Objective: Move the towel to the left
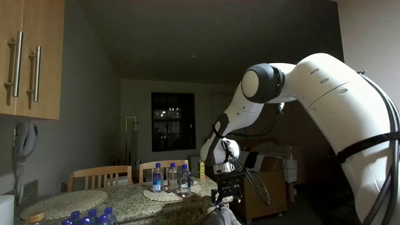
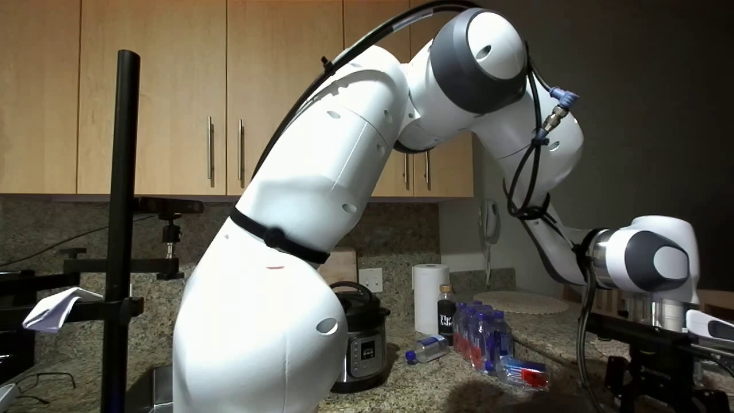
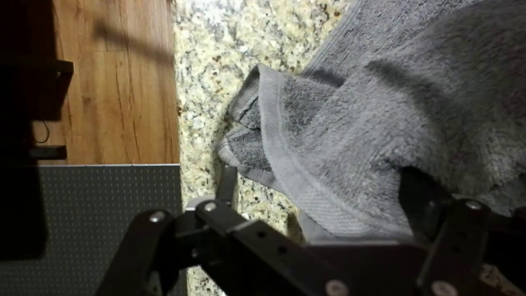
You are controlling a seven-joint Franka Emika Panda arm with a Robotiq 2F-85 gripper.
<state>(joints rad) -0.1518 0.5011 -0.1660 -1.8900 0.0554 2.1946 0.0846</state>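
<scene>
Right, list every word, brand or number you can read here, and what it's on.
"The": dark bottle; what follows on it is too blurred.
Blue-capped bottles, in both exterior views: labels too small to read.
Yellow-green box: print too small.
Cooker: display and panel too blurred.
Claw: possibly faint lettering in an exterior view, too small.
Towel: no text visible.

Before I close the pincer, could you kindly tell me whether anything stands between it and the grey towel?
Nothing visible does: in the wrist view, the open pincer is at the grey towel, one finger overlapping it, the other over speckled countertop; contact is unclear.
</scene>
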